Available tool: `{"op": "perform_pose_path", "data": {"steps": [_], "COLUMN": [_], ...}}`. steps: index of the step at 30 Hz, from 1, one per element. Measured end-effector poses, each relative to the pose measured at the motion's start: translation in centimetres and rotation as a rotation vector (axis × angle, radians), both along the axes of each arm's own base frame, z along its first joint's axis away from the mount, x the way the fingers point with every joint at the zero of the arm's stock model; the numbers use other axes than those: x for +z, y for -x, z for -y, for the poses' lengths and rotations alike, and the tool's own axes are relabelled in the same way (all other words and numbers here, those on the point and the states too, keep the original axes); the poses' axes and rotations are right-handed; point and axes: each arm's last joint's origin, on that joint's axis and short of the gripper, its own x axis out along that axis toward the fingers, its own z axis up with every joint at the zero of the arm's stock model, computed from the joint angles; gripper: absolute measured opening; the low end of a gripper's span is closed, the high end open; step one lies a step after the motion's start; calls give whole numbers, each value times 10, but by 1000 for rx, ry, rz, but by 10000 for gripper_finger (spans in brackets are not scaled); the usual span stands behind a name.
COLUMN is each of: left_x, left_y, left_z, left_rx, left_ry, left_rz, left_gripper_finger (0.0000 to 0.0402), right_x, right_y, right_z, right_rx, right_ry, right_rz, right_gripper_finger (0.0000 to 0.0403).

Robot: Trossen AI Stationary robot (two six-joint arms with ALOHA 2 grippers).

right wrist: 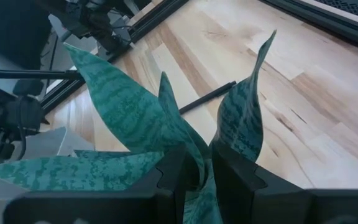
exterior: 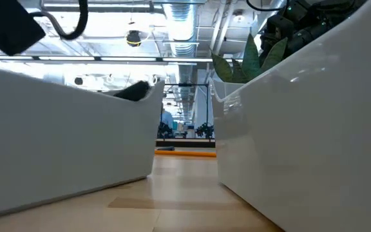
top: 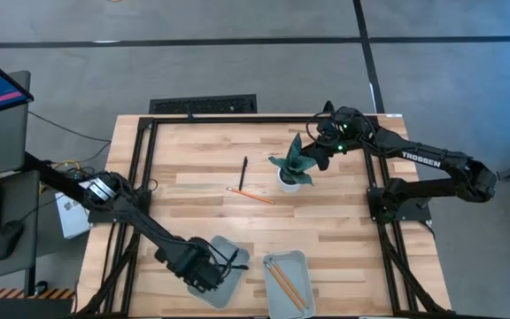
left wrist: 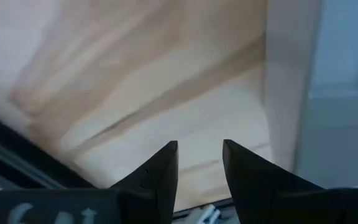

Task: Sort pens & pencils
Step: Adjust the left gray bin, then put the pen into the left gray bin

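Dark fingers of the left gripper (left wrist: 199, 163) stand a little apart with nothing between them, low over the bare wood just left of the grey tray (top: 220, 270) at the table's near edge. Farther back, the right gripper (right wrist: 197, 168) stands part open by the leaves of the potted plant (top: 293, 165). One pen (top: 243, 173) lies on the bare wooden table (top: 193, 159), just left of the plant, with one pencil (top: 251, 195) close in front of it. Two more pencils (top: 285, 283) lie in the other tray (top: 301, 263), beside the first.
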Motion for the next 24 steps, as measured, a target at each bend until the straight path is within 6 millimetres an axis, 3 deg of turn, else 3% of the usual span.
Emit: {"op": "perform_pose_path", "data": {"steps": [11, 19, 24], "left_x": [-4, -4, 12], "left_y": [-24, -21, -15], "left_z": [13, 15, 12], "left_rx": [-53, -94, -148], "left_ry": [96, 96, 1], "left_rz": [269, 257, 198], "left_gripper_finger": [119, 119, 119], "right_x": [0, 0, 0], "right_y": [0, 0, 0], "right_z": [0, 0, 0], "right_rx": [-1, -12, -12], "right_ry": [-2, -22, -23], "right_rz": [0, 0, 0], "right_gripper_finger": [98, 98, 98]}}
